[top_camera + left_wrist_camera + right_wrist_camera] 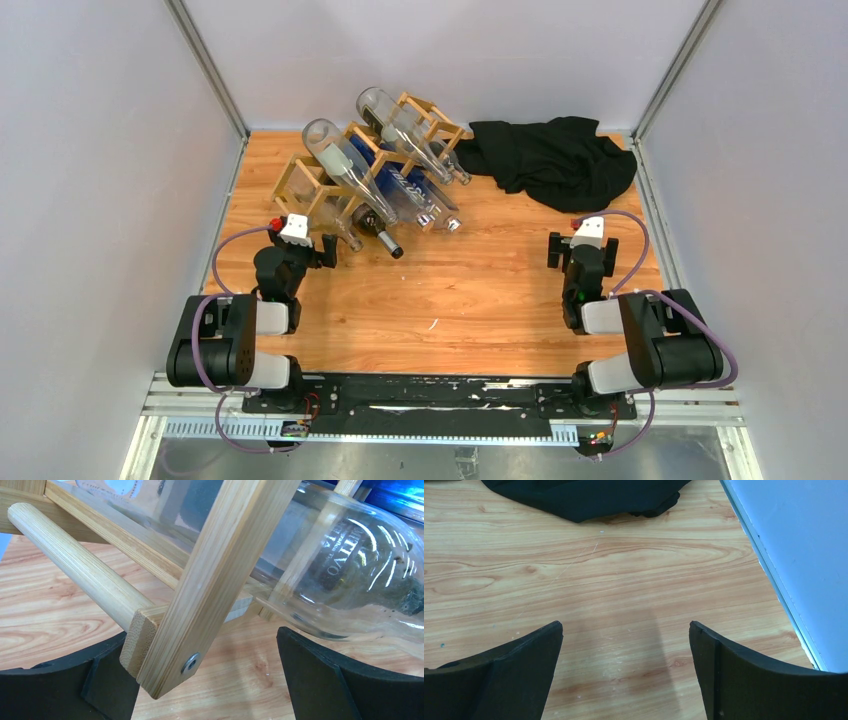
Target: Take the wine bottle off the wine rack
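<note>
Embossed letters, roughly "HIVO", on the clear wine bottle; white print on blue bottle illegible.

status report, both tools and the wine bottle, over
Left tool open, straddling a foot of the light wooden lattice wine rack. Right tool open over the wooden table. Clear glass wine bottles lie in rack. Black cloth beside it.

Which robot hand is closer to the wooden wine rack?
Left. The left gripper is at the near corner of the wine rack, one stick between its open fingers. The right gripper is open over the table, far to the right, nearer the black cloth.
</note>
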